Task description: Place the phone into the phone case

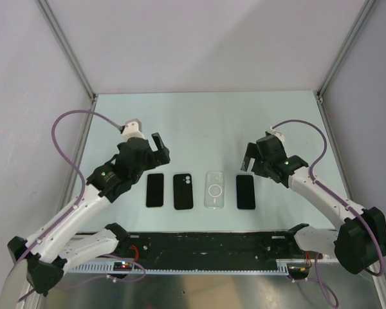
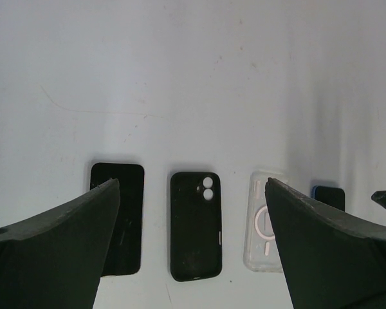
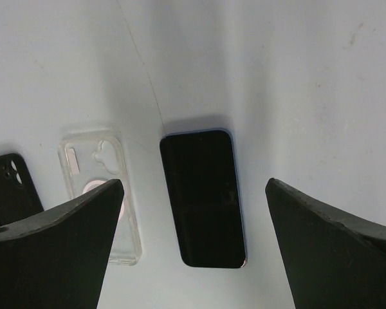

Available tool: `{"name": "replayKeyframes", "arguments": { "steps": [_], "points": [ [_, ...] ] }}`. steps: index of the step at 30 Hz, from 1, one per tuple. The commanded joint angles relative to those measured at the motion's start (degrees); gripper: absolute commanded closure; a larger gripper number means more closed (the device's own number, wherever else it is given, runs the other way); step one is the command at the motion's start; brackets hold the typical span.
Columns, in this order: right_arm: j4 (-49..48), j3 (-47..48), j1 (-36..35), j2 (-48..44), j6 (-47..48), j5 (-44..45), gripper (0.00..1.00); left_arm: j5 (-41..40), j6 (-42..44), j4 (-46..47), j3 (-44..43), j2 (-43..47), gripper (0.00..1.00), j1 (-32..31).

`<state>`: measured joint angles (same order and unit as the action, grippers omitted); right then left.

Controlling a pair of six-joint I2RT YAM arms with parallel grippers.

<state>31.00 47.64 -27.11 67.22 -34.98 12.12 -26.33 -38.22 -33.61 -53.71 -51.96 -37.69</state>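
Flat on bench (image 1: 199,122), gaps between: dark left phone (image 1: 155,190), black case (image 1: 183,191), clear ringed case (image 1: 214,189), right phone (image 1: 245,192). Left tool (image 2: 192,187), right tool (image 3: 194,185) released, empty.

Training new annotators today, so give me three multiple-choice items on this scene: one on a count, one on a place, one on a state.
1. How many items lie in the row on the table? A two, B four, C six.
2. What lies between the black case and the right-hand phone? A a charger, B nothing, C the clear case.
3. The right tool is: A open and empty, B shut on a phone, C shut on a case.

Key: B, two phones and two cases make the row; C, it sits directly between them; A, its fingers stand wide apart above the phone.
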Motion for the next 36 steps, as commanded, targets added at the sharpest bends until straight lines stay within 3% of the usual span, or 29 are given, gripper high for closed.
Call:
{"name": "replayKeyframes", "arguments": {
  "steps": [1, 12, 36],
  "points": [
    [-3.9, -1.8, 1.7, 1.9, -0.9, -2.6, 0.00, 3.4, -1.4, 0.6, -1.9, -3.7, 0.02, 0.3],
    [-7.5, -4.5, -2.5, 8.8, -3.4, -0.4, 0.00, 5.1, -0.9, 1.6, -0.7, -5.3, 0.02, 0.6],
    [-4.9, -9.4, -10.6, 8.5, -5.8, 0.7, 0.00, 12.3, -4.1, 4.9, 0.7, -11.1, 0.02, 1.0]
  ]
}}
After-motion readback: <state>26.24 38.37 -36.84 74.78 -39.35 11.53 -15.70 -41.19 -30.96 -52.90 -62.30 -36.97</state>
